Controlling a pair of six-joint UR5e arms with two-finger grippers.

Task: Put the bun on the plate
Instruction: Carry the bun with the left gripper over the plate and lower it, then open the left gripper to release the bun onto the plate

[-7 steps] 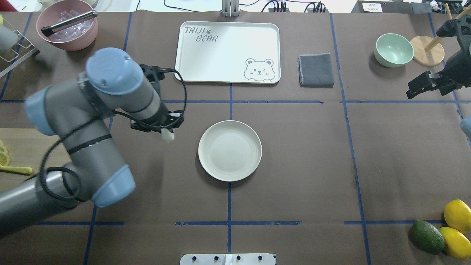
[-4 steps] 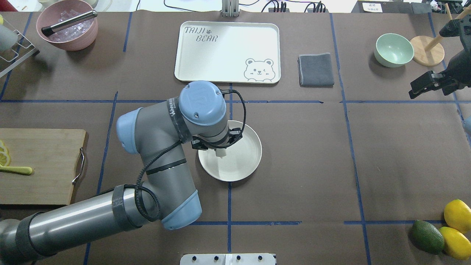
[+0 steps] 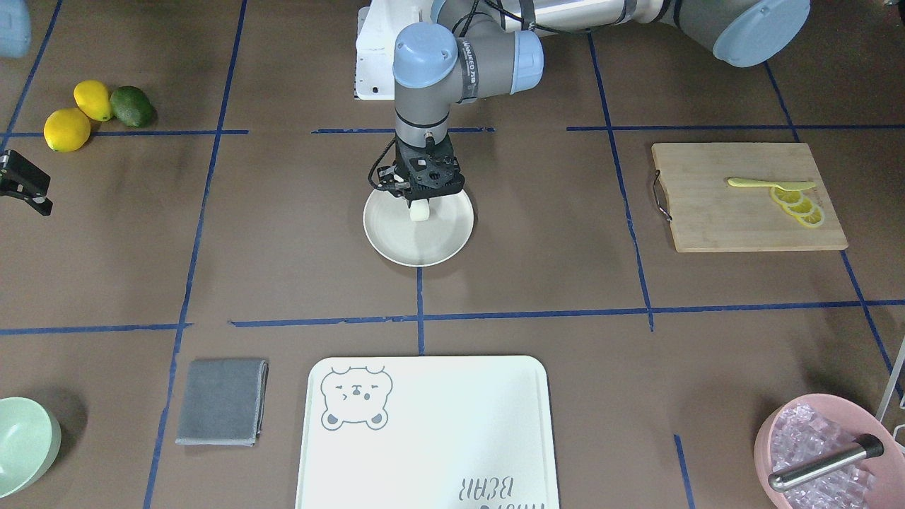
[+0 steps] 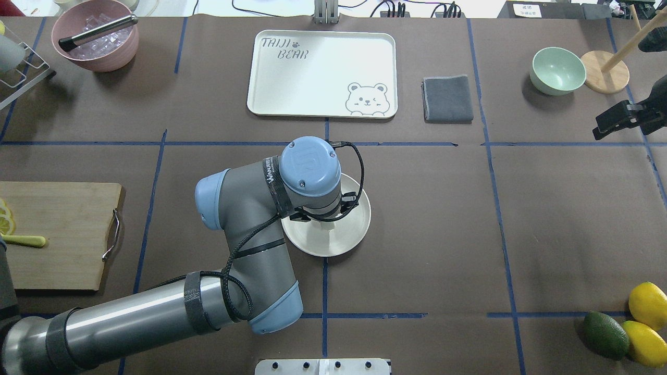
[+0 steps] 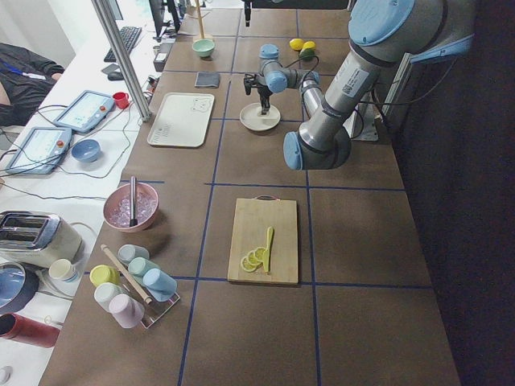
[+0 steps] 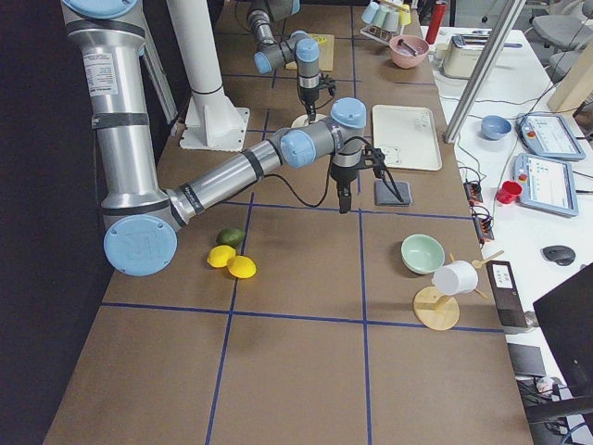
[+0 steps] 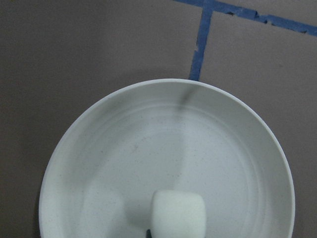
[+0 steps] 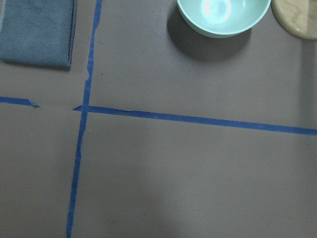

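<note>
Where laid with brown paper, table (image 4: 417, 234): flat, matte, faintly mottled, cut into big rectangles by blue tape (image 4: 500, 208).
room: white side counter (image 5: 72, 153) along the table's far edge, with two tablets (image 5: 80, 108), loose cables and a pale toaster (image 5: 36, 237).
plate (image 4: 341, 242): round, shallow, cream-white, finely speckled, with faint concentric rings; at mid-table, astride a tape line.
bun (image 3: 420, 211): small, white, smooth, a soft-cornered block; inside the plate's rim, near its middle, at the tip of the left tool; touching the plate or just above it, cannot tell.
left tool (image 3: 419, 205): black, pointing straight down over the plate, pinching the bun.
right tool (image 4: 607, 125): black, at the table's right edge, near the mint bowl, well apart from the plate; spread or pressed together, cannot tell.
tray (image 4: 323, 78): white, rectangular, rounded corners, grey bear print and lettering; beyond the plate.
cloth (image 4: 448, 99): grey, folded square, soft nap; just beside the tray.
mint bowl (image 4: 557, 70): glossy, deep, round.
pink bowl (image 4: 104, 62): holding clear icy lumps and a metal rod (image 4: 99, 31) with a black end.
cutting board (image 4: 57, 234): pale wood, metal handle, carrying lemon slices (image 3: 799, 205).
fruit: two lemons (image 4: 647, 304) touching a dark green avocado (image 4: 604, 334), at the near right corner.
</note>
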